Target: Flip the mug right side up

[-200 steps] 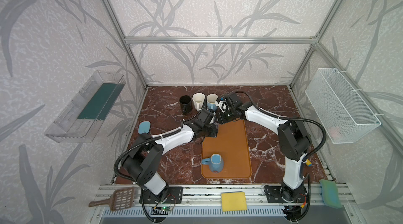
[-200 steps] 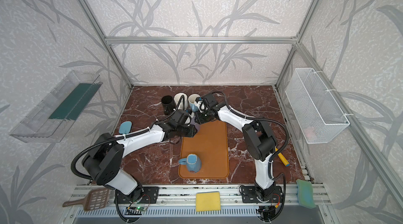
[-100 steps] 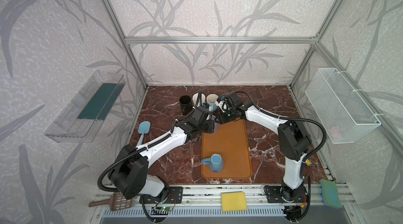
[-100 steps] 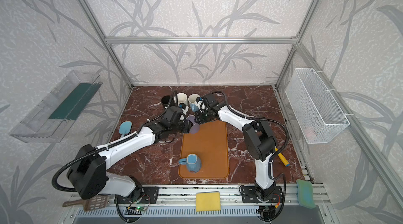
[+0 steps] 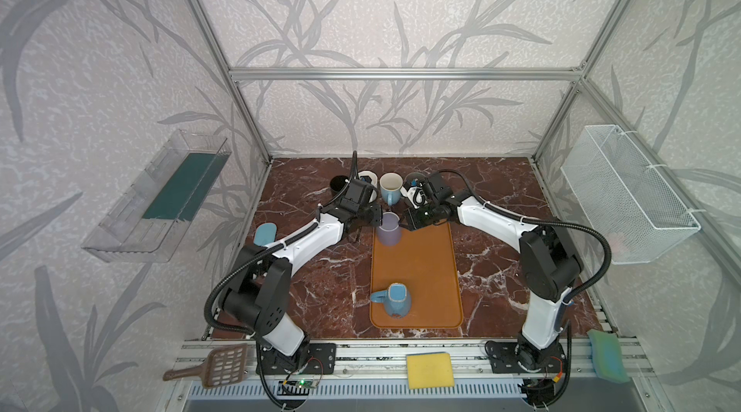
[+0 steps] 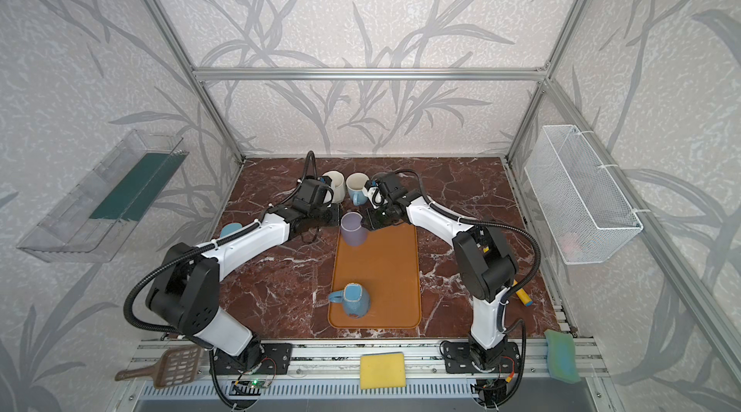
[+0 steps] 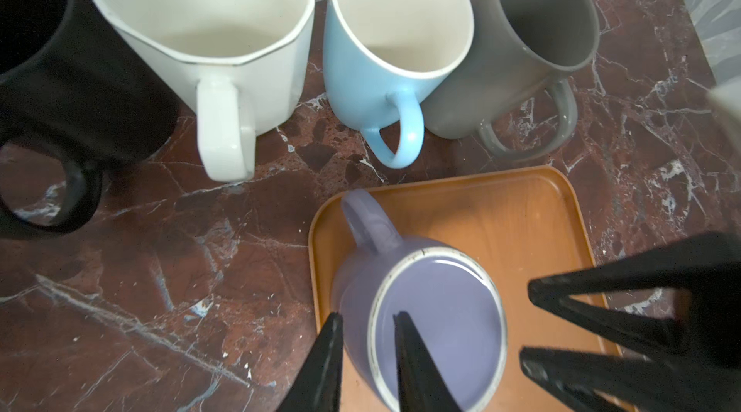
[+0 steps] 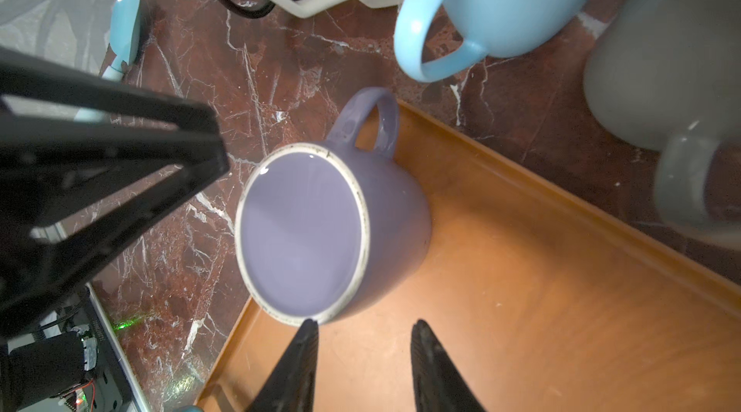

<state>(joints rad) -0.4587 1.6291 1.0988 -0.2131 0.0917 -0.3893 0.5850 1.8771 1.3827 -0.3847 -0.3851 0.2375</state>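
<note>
Your left pincer is part open and empty, just above the lilac mug. It stands mouth-up at the orange tray's 11 o'clock corner. Your right pincer, at the mug's 3 o'clock, is spread and empty. The flip looks done; next, draw left clear.

The table is dark red marble with white veining. The tray is plain orange. The lilac mug has a white rim flecked dark. The blue mug is finely speckled. Also noted: a black mug, a white mug with a thin dark rim line, a sky-blue mug white inside, and a grey mug. The walls are pale with a grey leaf print. The sponge is yellow.
</note>
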